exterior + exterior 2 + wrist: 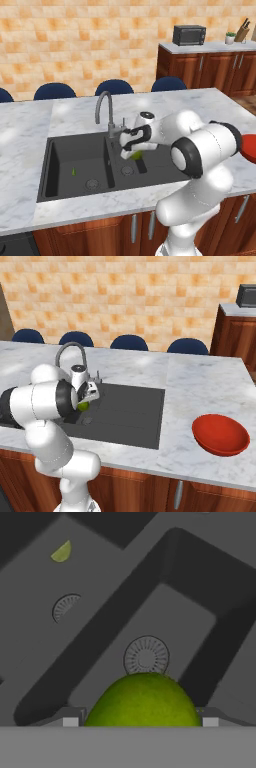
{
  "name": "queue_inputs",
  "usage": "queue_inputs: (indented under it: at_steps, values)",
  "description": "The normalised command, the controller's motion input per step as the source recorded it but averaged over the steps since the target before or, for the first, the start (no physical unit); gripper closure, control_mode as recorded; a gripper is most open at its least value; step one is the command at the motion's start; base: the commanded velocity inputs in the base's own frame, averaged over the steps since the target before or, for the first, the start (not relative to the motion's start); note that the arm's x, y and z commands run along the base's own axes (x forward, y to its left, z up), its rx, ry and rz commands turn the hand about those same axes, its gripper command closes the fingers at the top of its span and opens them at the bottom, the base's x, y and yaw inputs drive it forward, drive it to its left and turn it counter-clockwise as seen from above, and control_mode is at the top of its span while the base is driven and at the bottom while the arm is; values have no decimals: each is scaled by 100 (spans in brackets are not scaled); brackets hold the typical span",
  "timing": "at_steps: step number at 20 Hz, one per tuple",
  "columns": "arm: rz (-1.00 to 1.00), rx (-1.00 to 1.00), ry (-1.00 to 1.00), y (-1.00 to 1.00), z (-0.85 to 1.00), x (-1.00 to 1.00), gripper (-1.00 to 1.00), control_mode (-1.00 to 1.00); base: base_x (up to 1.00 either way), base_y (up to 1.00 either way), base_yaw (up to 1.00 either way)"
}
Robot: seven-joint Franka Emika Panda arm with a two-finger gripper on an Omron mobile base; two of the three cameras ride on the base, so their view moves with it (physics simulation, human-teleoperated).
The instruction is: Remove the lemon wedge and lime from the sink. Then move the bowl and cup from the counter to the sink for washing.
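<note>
Lime: the lime (144, 699), a small round ball, sat between the two finger tips of the gripper (133, 151), raised above the drain of one sink (60, 192) basin.
Jaws: set wide, one tip on either side of the lime and seemingly closed on it.
Handling: judged light, firm and smooth-skinned, so it could roll or squirt out; best taken across its widest middle.
Wedge: the lemon wedge (74, 171) lay on the floor of the other basin, well apart from the lime.
Hand view: showed the lime's seat between the tips, both drains and the wedge.
Left base view: showed the hand beside the faucet (103, 105).
Right base view: showed the red bowl (220, 434) on the surface (200, 386), well apart from the sink.
</note>
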Motion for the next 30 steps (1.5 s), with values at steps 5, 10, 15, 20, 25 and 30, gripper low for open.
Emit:
queue_inputs:
  at_steps: [5,10,15,20,25,30]
  values:
    - [-13,0,0,-19,35,-20,100,-100,0,0,0]
    - [-11,0,1,-21,32,-16,100,-100,0,0,0]
    - [-3,0,0,-28,30,-11,100,-100,0,0,0]
    - [0,0,2,-27,24,-2,100,-100,0,0,0]
    - [0,-1,3,-27,19,0,100,-100,0,0,0]
    - [-1,-4,6,-26,15,0,100,-100,0,0,0]
